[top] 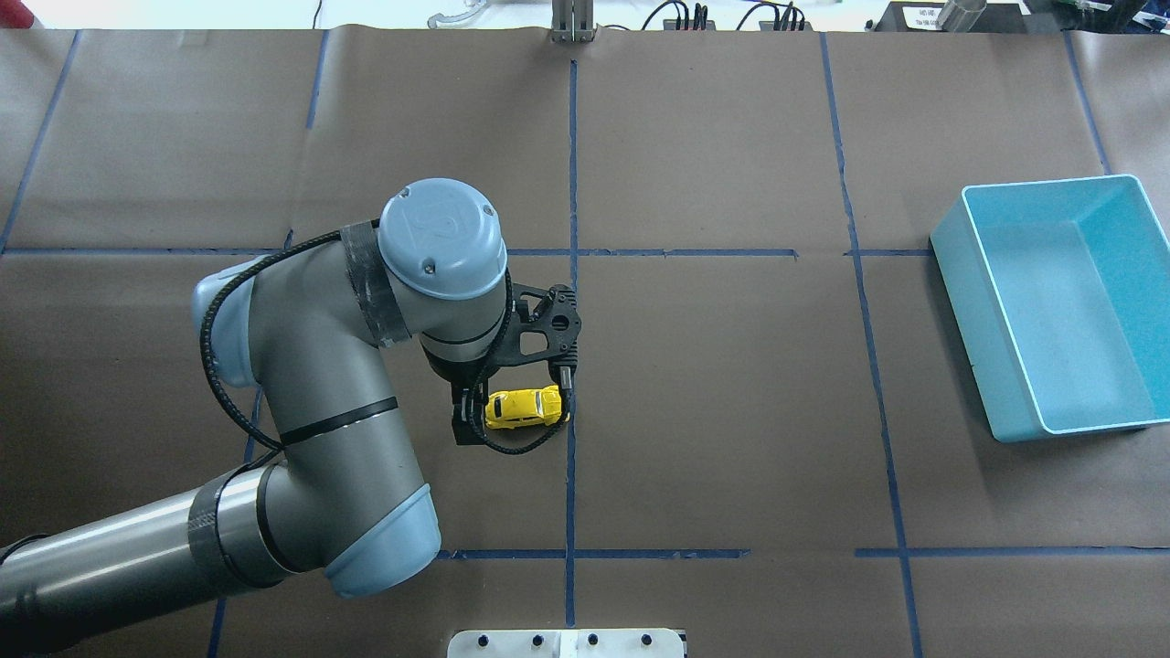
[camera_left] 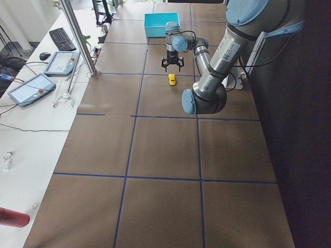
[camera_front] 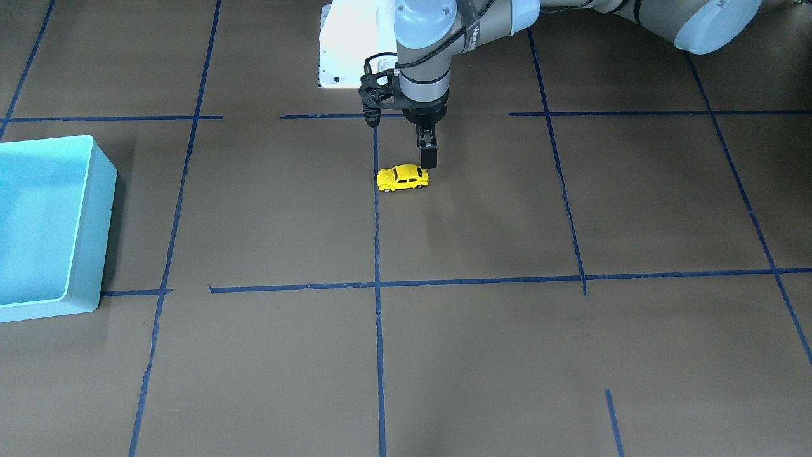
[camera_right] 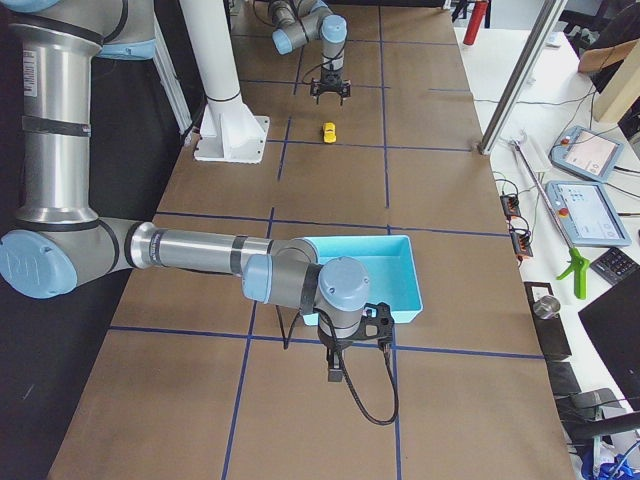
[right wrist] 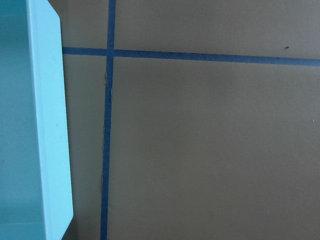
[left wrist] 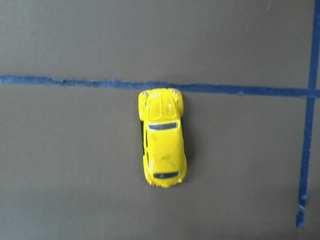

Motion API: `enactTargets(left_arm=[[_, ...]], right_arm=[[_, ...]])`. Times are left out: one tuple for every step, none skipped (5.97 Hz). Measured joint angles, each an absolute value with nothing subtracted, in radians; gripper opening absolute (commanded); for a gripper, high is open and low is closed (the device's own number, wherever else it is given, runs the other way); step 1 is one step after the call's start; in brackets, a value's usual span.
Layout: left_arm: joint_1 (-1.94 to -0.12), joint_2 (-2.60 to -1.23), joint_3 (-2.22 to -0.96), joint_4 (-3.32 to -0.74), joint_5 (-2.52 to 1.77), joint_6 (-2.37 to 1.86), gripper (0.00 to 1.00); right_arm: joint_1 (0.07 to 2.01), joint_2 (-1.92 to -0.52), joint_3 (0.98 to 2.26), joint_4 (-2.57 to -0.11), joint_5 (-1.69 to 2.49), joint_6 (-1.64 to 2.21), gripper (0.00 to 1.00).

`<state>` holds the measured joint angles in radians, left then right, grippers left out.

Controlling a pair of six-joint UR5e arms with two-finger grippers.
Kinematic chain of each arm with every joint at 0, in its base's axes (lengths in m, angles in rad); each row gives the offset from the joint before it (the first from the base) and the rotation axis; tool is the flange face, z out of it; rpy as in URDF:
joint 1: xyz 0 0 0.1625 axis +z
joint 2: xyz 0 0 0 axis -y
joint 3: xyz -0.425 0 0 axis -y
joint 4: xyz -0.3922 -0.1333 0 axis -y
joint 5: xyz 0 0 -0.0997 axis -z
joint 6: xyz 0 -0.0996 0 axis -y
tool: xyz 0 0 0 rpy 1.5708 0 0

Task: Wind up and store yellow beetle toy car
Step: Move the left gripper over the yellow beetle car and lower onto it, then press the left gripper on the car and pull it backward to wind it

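Note:
The yellow beetle toy car (camera_front: 403, 178) stands on its wheels on the brown table, beside a blue tape line. It also shows in the overhead view (top: 523, 408) and in the left wrist view (left wrist: 161, 142). My left gripper (camera_front: 429, 152) hangs above the table at one end of the car, points down and looks open and empty; in the overhead view (top: 464, 419) the wrist hides most of it. My right gripper (camera_right: 336, 372) hovers by the light blue bin (camera_right: 375, 270); I cannot tell whether it is open or shut.
The light blue bin (top: 1051, 302) is empty and sits on my right, far from the car. Its wall shows in the right wrist view (right wrist: 47, 125). A white mounting plate (camera_front: 352, 44) lies behind the left arm.

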<state>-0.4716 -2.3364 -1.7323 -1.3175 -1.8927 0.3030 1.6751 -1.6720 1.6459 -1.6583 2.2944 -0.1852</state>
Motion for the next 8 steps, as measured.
enactTargets(left_arm=[[-0.467,-2.360,-1.674,-1.358,-1.887,0.275,1.00],[-0.465,-2.377,-1.625,-1.391,-1.885,0.261,1.00],[-0.465,-2.385,-1.580,-1.434,-1.884,0.255,1.00],[-0.465,-2.387,-1.549,-1.466,-1.884,0.242,1.00],[-0.464,-2.388,-1.529,-1.487,-1.884,0.224,1.00],[-0.458,-2.389,-1.519,-1.502,-1.884,0.212,1.00],[-0.448,-2.389,-1.516,-1.508,-1.884,0.199,1.00],[-0.438,-2.390,-1.516,-1.511,-1.884,0.190,1.00]], right_arm=[[1.675,-1.672,1.645,-1.659,2.294,-0.185,1.00],[1.675,-1.673,1.645,-1.659,2.293,-0.185,1.00],[1.675,-1.673,1.645,-1.660,2.293,-0.185,1.00],[1.675,-1.673,1.644,-1.660,2.293,-0.185,1.00],[1.675,-1.674,1.643,-1.660,2.292,-0.185,1.00],[1.675,-1.674,1.642,-1.660,2.292,-0.184,1.00],[1.675,-1.674,1.642,-1.660,2.292,-0.184,1.00],[1.675,-1.674,1.641,-1.660,2.292,-0.184,1.00]])
